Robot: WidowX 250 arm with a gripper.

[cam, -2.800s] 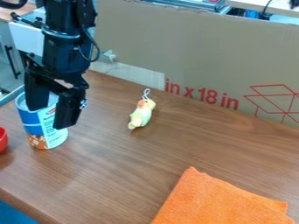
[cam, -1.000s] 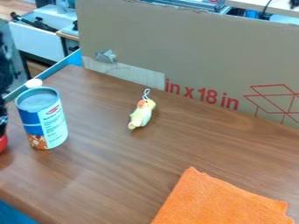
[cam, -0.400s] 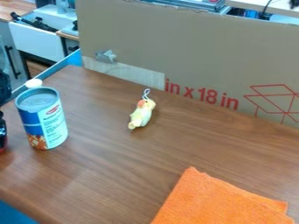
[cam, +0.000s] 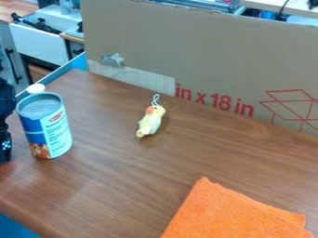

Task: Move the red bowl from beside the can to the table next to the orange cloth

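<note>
Where the hand (cam: 5, 143) hangs, a can (cam: 47, 130) stands just beside.

An orange cloth (cam: 229, 214) lies at the lower right. A small yellowish bird figure (cam: 151, 122) (white loop (cam: 155, 99) at its head) lies near upright cardboard (cam: 199, 56).

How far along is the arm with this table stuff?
Nothing looks clearly done; the can stands upright. In hand: the gripper is beside it at the left edge; I can't tell its grasp. Possibly left: the bird toy and orange cloth, lying apart.
</note>
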